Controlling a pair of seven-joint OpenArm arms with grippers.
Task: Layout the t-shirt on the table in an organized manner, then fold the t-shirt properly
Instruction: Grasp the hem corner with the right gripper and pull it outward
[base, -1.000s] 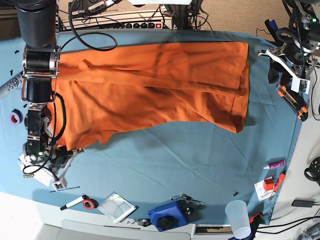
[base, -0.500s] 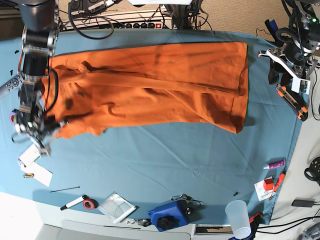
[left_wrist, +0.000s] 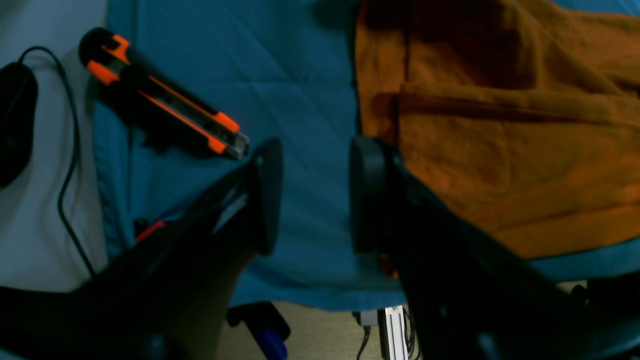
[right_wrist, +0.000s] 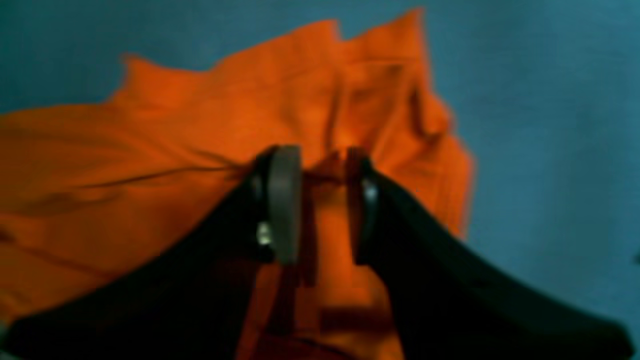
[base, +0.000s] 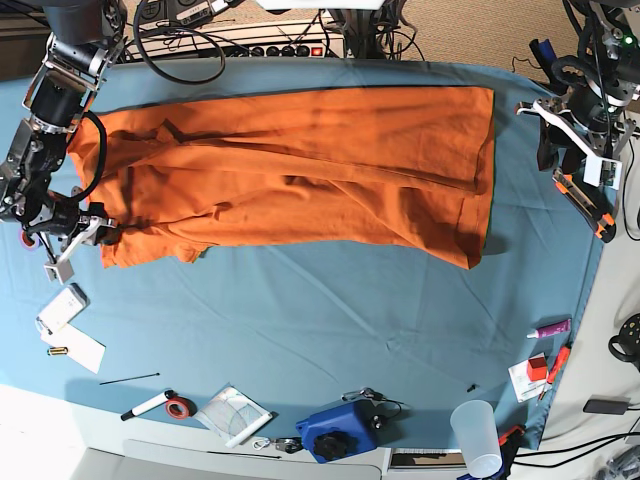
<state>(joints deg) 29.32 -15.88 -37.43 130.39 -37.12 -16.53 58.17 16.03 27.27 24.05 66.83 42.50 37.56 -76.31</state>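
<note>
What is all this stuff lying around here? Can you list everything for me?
t-shirt: one, orange, spread across the far half of the table
table: one, teal cloth cover
utility knife: one, orange and black, right edge
plastic cup: one, clear, near right corner
tape roll: one, red, near edge
marker: one, white, beside the tape roll
blue device: one, near edge
left gripper: one, black, open, over bare cloth
right gripper: one, black, parted over a t-shirt fold
</note>
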